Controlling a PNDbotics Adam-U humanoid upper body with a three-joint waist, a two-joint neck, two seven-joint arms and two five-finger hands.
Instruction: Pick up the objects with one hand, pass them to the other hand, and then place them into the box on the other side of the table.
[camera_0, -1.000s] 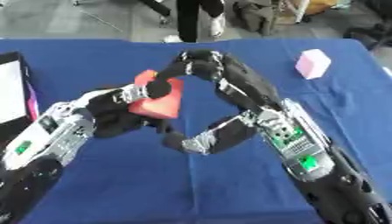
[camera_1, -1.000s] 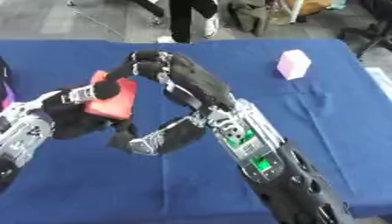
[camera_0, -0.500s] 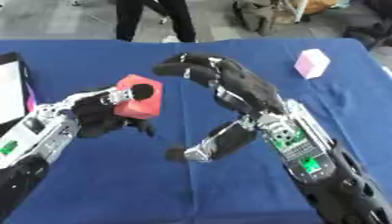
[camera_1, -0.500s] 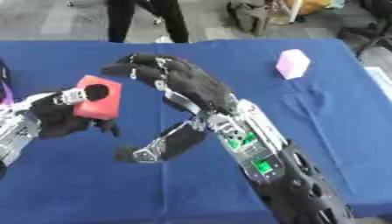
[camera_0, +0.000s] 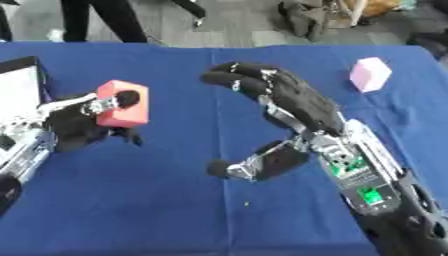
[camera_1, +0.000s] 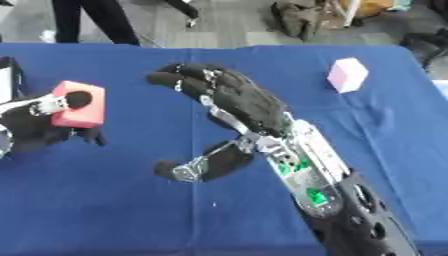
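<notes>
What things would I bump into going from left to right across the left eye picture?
Box → left hand holding the red block → right hand, open → pink block.

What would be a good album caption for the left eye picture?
Left hand holds a red block near the box; right hand hangs open; pink block waits on the blue table.
</notes>
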